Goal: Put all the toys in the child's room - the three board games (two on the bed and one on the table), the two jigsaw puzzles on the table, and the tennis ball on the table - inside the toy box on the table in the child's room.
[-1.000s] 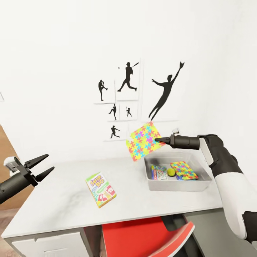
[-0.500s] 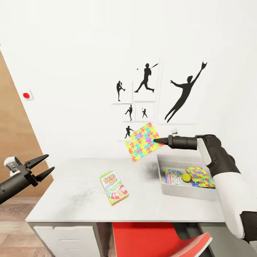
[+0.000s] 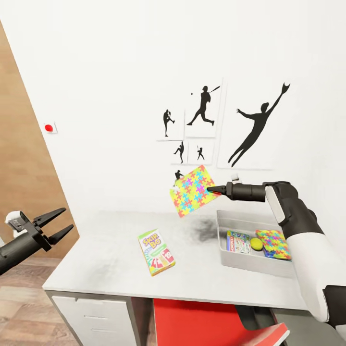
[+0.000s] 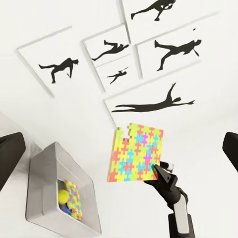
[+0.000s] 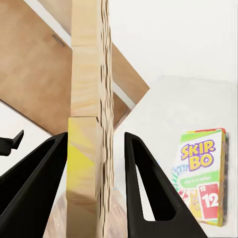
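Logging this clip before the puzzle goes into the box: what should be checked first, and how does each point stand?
1. Right gripper clamps puzzle: ok.
2. Puzzle above toy box: not ok, it hangs over the table, beside the box.
3. Room in box beside second puzzle, ball and game: cannot tell.
4. Left gripper open, away from box: ok.
5. Skip-Bo boxed: not ok, on table.
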Controlling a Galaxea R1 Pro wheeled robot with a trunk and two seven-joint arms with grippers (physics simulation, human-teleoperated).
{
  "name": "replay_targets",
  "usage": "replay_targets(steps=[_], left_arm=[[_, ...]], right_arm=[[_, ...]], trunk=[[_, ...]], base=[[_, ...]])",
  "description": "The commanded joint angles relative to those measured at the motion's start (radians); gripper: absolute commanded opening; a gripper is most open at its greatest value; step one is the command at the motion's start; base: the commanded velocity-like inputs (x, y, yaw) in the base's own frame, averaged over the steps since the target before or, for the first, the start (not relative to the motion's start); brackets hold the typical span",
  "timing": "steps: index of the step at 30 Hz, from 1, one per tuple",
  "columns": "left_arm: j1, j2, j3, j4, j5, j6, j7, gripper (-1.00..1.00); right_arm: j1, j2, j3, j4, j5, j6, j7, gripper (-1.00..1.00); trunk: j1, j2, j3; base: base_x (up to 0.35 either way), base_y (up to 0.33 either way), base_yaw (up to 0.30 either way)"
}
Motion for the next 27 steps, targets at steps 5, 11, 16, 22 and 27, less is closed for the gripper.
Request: replay_targets(steps=[5, 11, 16, 22, 27], left_arm=[[-0.001, 0.0, 0.001, 0.0, -0.009, 0.004, -0.009, 1.0], [-0.001, 0.001, 0.001, 0.0, -0.009, 0.004, -0.009, 1.0], [-0.001, 0.001, 0.001, 0.0, -0.009, 0.004, -0.009, 1.0], [-0.001, 0.001, 0.001, 0.0, -0.009, 0.004, -0.009, 1.0], [-0.002, 0.001, -0.013, -0.002, -0.008, 0.004, -0.005, 1.0]], right_arm=[[0.005, -0.001, 0.002, -0.005, 0.003, 0.003, 0.007, -1.0], [0.006, -0.001, 0.003, -0.006, -0.003, 0.003, 0.007, -1.0], [0.006, -0.001, 0.001, -0.006, -0.004, 0.003, 0.007, -1.0], [0.006, -0.001, -0.001, -0.007, -0.007, 0.003, 0.012, -1.0], [0.013, -0.013, -0.006, -0.059, -0.009, 0.003, 0.016, -1.0]], trunk=[[0.001, -0.002, -0.002], [0.001, -0.002, -0.002], [0.001, -0.002, 0.0], [0.001, -0.002, 0.001], [0.001, -0.002, 0.001]], base=[[0.0, -0.114, 0.001], [0.13, -0.014, 0.0], [0.276, 0.023, -0.121], [0.033, 0.005, -0.053], [0.003, 0.0, -0.004]])
